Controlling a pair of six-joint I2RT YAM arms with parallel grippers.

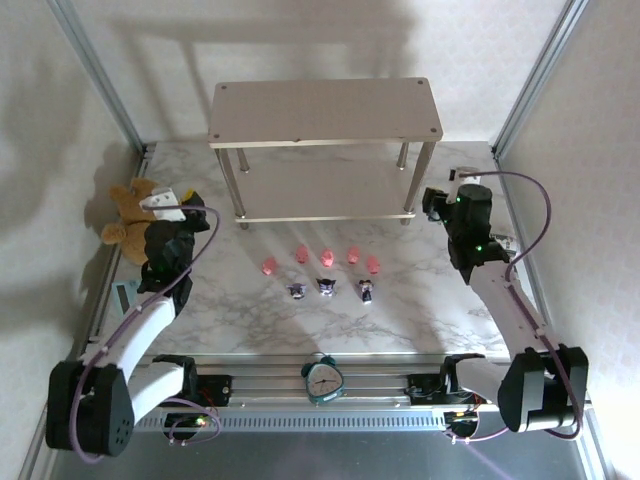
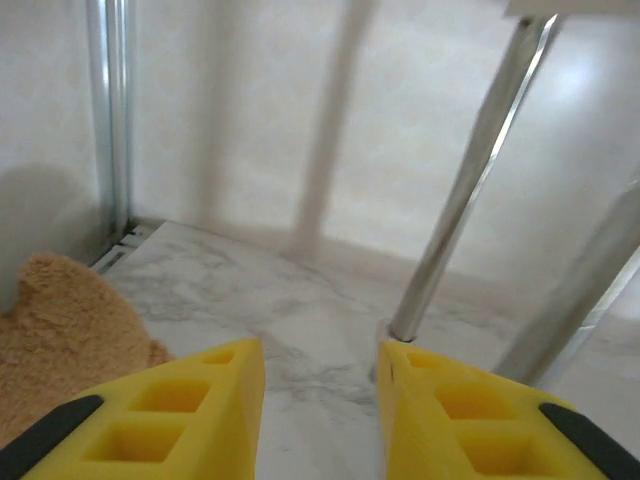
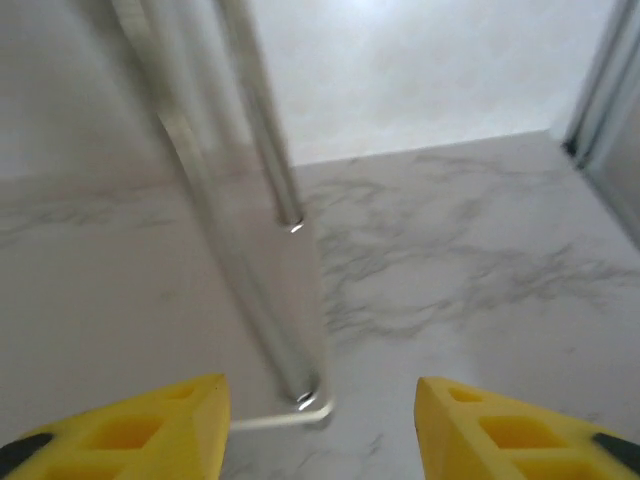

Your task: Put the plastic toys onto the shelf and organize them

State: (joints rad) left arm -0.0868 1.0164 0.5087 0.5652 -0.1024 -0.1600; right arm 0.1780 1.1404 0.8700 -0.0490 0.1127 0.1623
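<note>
Starting at the left, a brown teddy bear [image 1: 128, 215] is seen from above at the edge of the table [image 1: 420, 320], with the left gripper [image 1: 195, 222] just beside it. In the left wrist view its yellow fingers [image 2: 200, 400] are held a little apart with nothing between them. The bear's fur and a shelf leg [image 2: 470, 180] are seen close up. From above, the shelf [image 1: 325, 110] is seen at the back. Five pink pigs [image 1: 327, 255] and three dark figures [image 1: 326, 286] are lined up on the table in front of it. A clock [image 1: 323, 380] is stood at the near edge. The right gripper [image 1: 432, 203] is seen near the shelf's right legs. In its wrist view the fingers [image 3: 150, 420] are partly open, holding nothing.
</note>
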